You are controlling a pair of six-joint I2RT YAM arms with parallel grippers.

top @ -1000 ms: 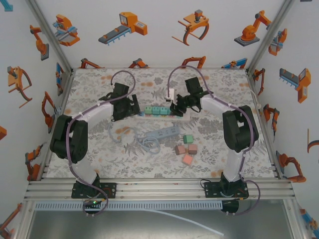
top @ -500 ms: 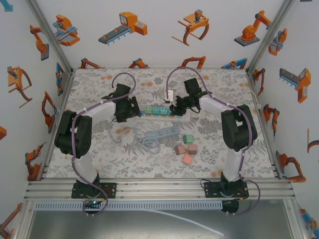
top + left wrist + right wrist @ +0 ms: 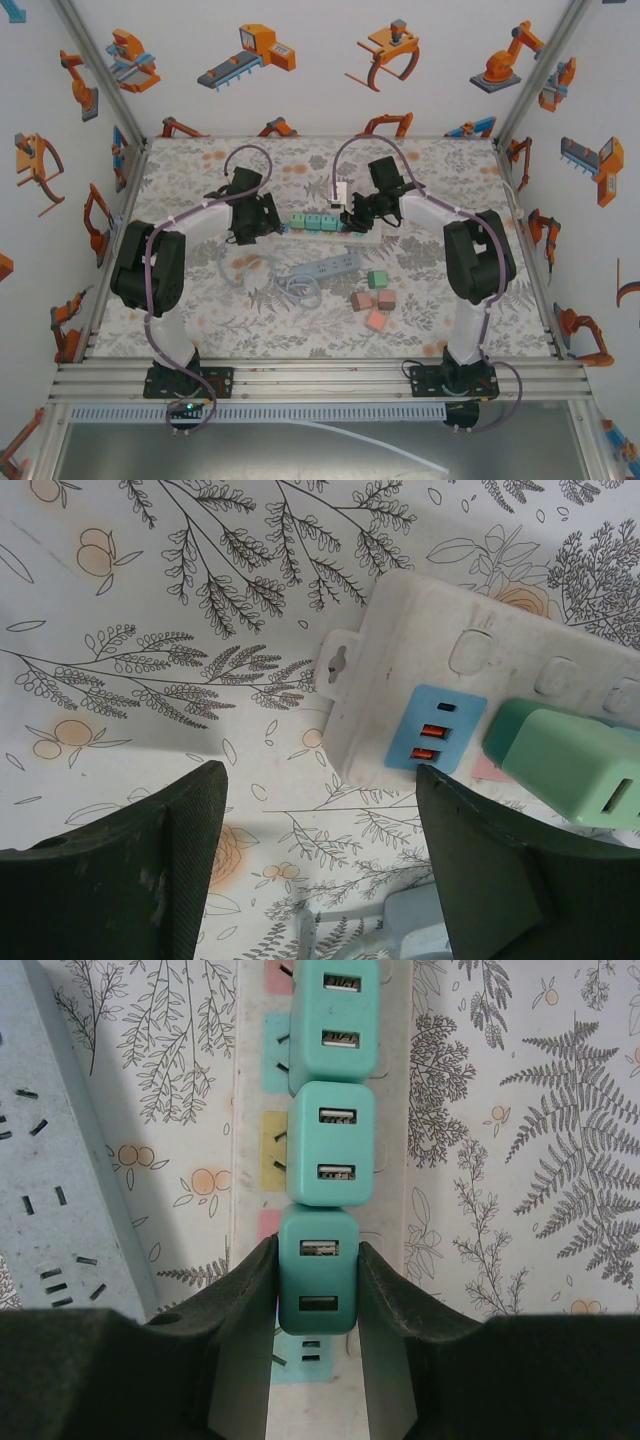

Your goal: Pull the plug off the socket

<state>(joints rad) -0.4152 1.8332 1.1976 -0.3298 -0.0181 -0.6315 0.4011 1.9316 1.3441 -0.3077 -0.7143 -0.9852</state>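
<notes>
Teal plug clamped in right gripper, upright near right end of strip; left gripper open around left end.

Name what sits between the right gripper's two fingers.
A teal plug, plugged into the white power strip. The right gripper is shut on its two sides, as the right wrist view shows.

Bright diffuse light is flooding the tabletop evenly; socket strip is casting a soft shadow leftward. Close dark fingers are blurring slightly
</notes>
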